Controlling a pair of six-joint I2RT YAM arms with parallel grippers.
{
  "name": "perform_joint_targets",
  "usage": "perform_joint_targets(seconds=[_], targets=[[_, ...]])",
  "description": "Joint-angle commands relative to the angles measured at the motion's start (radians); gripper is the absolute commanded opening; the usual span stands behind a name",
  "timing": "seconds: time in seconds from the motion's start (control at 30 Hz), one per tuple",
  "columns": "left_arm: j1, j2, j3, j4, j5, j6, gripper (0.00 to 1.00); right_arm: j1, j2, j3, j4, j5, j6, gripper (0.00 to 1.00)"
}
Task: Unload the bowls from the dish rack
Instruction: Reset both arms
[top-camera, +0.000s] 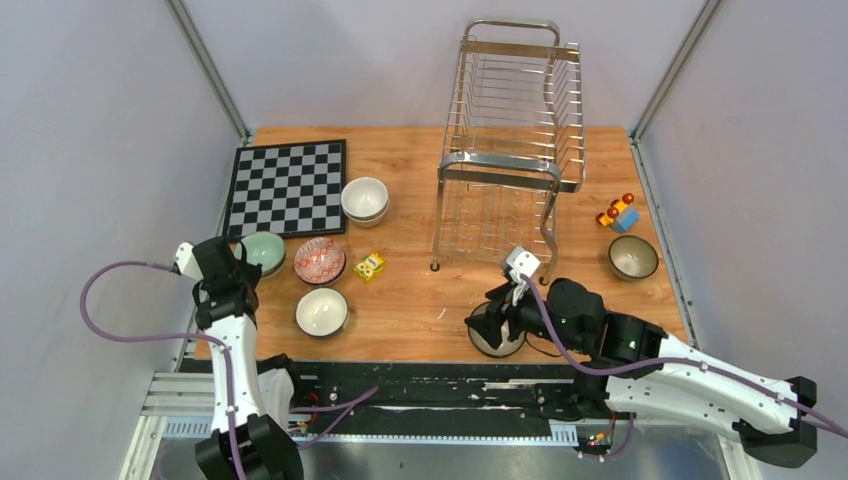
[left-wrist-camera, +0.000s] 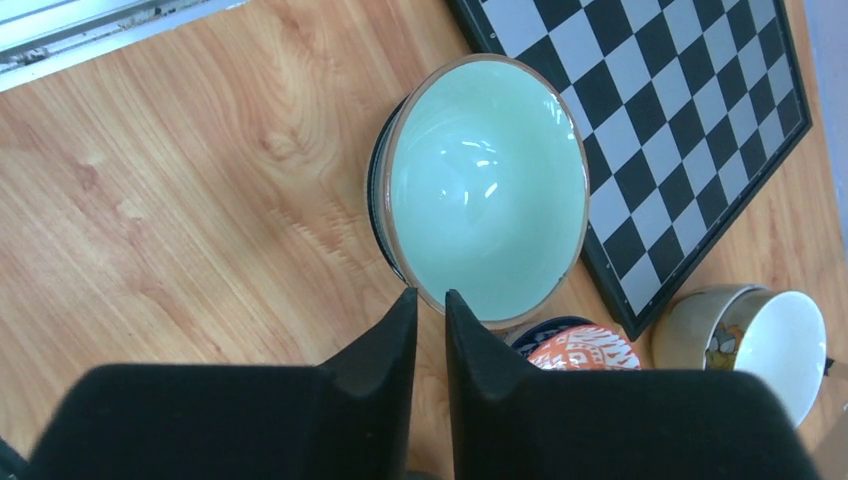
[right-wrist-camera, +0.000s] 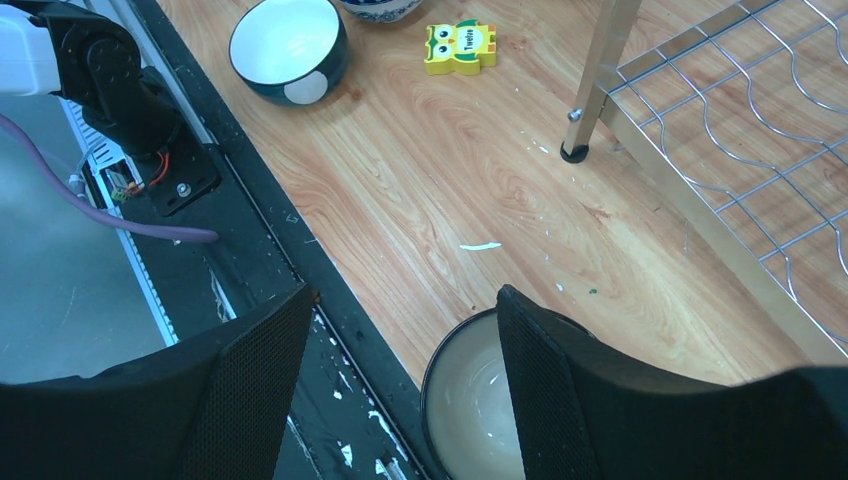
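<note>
The dish rack (top-camera: 500, 162) stands at the back of the table with no bowls in it; one leg (right-wrist-camera: 597, 80) shows in the right wrist view. Bowls sit on the table: a mint one (top-camera: 263, 250) (left-wrist-camera: 485, 185), a red-patterned one (top-camera: 319, 260) (left-wrist-camera: 585, 350), a white stack (top-camera: 365, 198), a dark one with white inside (top-camera: 322, 311) (right-wrist-camera: 285, 45), and a dark-rimmed one (top-camera: 633, 257). My left gripper (top-camera: 243, 268) (left-wrist-camera: 430, 295) is nearly closed, its tips at the mint bowl's near rim, nothing pinched. My right gripper (top-camera: 497, 318) (right-wrist-camera: 405, 330) hangs open over a cream bowl (top-camera: 497, 340) (right-wrist-camera: 480, 410) at the table's front edge.
A chessboard (top-camera: 287, 187) (left-wrist-camera: 680, 130) lies at the back left, touching the mint bowl's far side. A yellow block (top-camera: 369, 266) (right-wrist-camera: 459, 47) sits mid-table and a toy car (top-camera: 618, 214) right of the rack. The black base rail (right-wrist-camera: 260, 250) runs along the front edge.
</note>
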Motion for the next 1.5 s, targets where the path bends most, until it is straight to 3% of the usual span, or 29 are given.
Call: perform_joint_targets(seconds=[0.0, 0.2, 0.6, 0.77, 0.9, 1.2, 1.47], targets=[[0.014, 0.016, -0.036, 0.079, -0.007, 0.016, 0.14, 0.013, -0.023, -0.024, 0.021, 0.003, 0.003, 0.72], [0.025, 0.052, -0.071, 0.163, 0.014, -0.014, 0.0, 0.012, -0.041, -0.031, 0.018, 0.009, 0.003, 0.72], [0.032, 0.04, -0.1, 0.186, 0.013, -0.012, 0.0, 0.013, -0.037, -0.036, 0.019, 0.009, 0.002, 0.72], [0.032, 0.0, 0.01, 0.109, 0.05, 0.008, 0.0, 0.013, -0.029, -0.03, 0.019, 0.013, 0.0, 0.72], [0.009, -0.008, 0.083, 0.105, 0.131, 0.023, 0.08, 0.013, -0.018, -0.024, 0.019, 0.015, -0.006, 0.72], [-0.252, -0.035, 0.28, 0.015, -0.023, 0.208, 0.11, 0.013, 0.003, -0.007, 0.018, 0.049, -0.018, 0.72], [-0.655, 0.021, 0.413, -0.078, -0.289, 0.402, 0.12, 0.013, 0.053, 0.043, -0.002, 0.128, -0.039, 0.72]])
